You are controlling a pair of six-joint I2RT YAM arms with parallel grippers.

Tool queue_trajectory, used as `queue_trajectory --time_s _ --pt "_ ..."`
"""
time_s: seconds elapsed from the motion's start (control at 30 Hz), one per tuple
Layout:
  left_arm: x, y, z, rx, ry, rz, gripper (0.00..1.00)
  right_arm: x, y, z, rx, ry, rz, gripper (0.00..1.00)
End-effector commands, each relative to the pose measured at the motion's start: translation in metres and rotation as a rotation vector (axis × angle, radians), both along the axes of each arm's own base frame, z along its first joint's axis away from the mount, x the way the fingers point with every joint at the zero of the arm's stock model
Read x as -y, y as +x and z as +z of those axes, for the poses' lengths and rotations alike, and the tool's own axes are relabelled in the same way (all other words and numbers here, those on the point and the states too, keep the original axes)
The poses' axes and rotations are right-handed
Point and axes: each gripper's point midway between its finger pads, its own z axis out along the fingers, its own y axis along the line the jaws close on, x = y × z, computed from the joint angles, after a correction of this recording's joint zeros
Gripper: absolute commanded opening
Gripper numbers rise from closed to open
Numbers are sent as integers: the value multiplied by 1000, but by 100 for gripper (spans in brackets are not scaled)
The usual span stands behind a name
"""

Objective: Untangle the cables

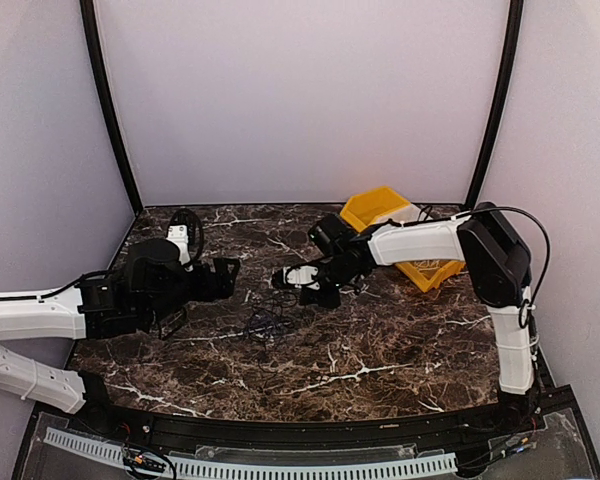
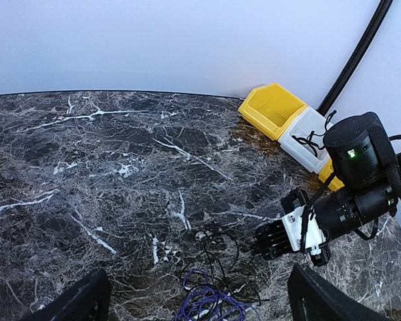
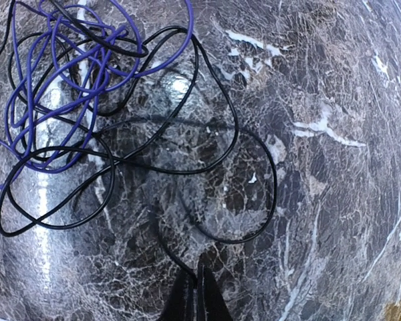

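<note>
The cables [image 1: 268, 322] lie in a loose tangle on the marble table, between the two grippers: thin black cord loops [image 3: 234, 127] mixed with a purple cord [image 3: 40, 93]. No white cord shows in the tangle. My right gripper [image 3: 195, 274] is shut on one strand of black cord, low over the table just beyond the tangle; it also shows in the top view [image 1: 283, 277] and the left wrist view [image 2: 264, 241]. My left gripper [image 1: 230, 275] is open and empty, left of the tangle. In its wrist view [image 2: 197, 273] the purple cord [image 2: 207, 304] lies between its fingers.
A yellow bin [image 1: 380, 210] and a white bin [image 2: 307, 134] holding a small black cord stand at the back right, with another yellow bin [image 1: 430, 272] under the right arm. A black coil with a white piece [image 1: 183, 232] is part of my left arm's wrist.
</note>
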Motion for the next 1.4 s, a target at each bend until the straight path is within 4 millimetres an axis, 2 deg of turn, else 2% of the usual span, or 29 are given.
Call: queue_trajectory --time_s 0.0,0.1,0.2,0.27,0.37,0.43,0.57,0.6,0.63,0.67,0.7,0.73,0.77,0.8,0.83,0.87,0.9,0.93,0.97,1.0,1.03,1.07,1.13,1.2,1.37 --pt "3 1 -2 11 32 -14 96 -11 3 30 20 63 -15 0" --pt "20 1 -1 57 53 -106 96 -9 -3 69 14 108 -32 0" --pt "49 -8 2 131 40 -280 96 -7 -13 118 11 173 -36 0" --pt "64 -15 -2 171 48 -381 93 -6 -20 149 6 219 -39 0" --pt "82 -22 -19 188 122 -489 88 -4 -30 181 -17 264 -39 0" --pt "90 -24 -21 222 148 -526 88 -1 -36 194 -33 278 -39 0" --pt "100 -20 -11 315 150 -541 89 5 -44 208 -46 288 -39 0" --pt "102 -18 -3 356 141 -534 89 6 -47 213 -48 294 -34 0" --pt "102 -13 -7 365 164 -517 90 7 -49 217 -53 298 -33 0" --pt "103 -10 0 411 171 -504 90 7 -51 222 -58 305 -31 0" --pt "103 -5 -7 414 194 -486 91 8 -53 227 -61 315 -28 0" --pt "105 -1 -1 457 193 -470 92 8 -56 233 -67 324 -24 0" --pt "108 3 -10 455 214 -466 92 9 -59 239 -71 337 -16 0" --pt "114 6 -4 493 217 -470 91 9 -61 246 -71 348 -7 0" --pt "122 8 -19 478 244 -498 87 9 -63 252 -69 359 -2 0" --pt "130 13 -14 495 249 -505 84 10 -64 258 -64 369 4 0" --pt "136 17 -29 472 274 -514 76 10 -66 263 -57 379 11 0" --pt "141 21 -25 484 271 -506 72 11 -68 269 -48 388 21 0" --pt "145 24 -38 467 286 -512 63 12 -69 274 -35 396 28 0" --pt "147 25 -34 485 266 -507 58 14 -71 280 -24 405 36 0" --pt "147 27 -42 473 255 -502 50 15 -72 287 -11 416 43 0" --pt "149 26 -39 487 227 -506 44 17 -73 296 8 431 46 0" --pt "151 27 -52 460 210 -518 34 22 -72 319 60 468 41 0" --pt "154 28 -64 428 206 -533 29 30 -71 348 110 520 28 0" --pt "152 29 -94 356 222 -548 26 57 -77 426 174 663 42 0"
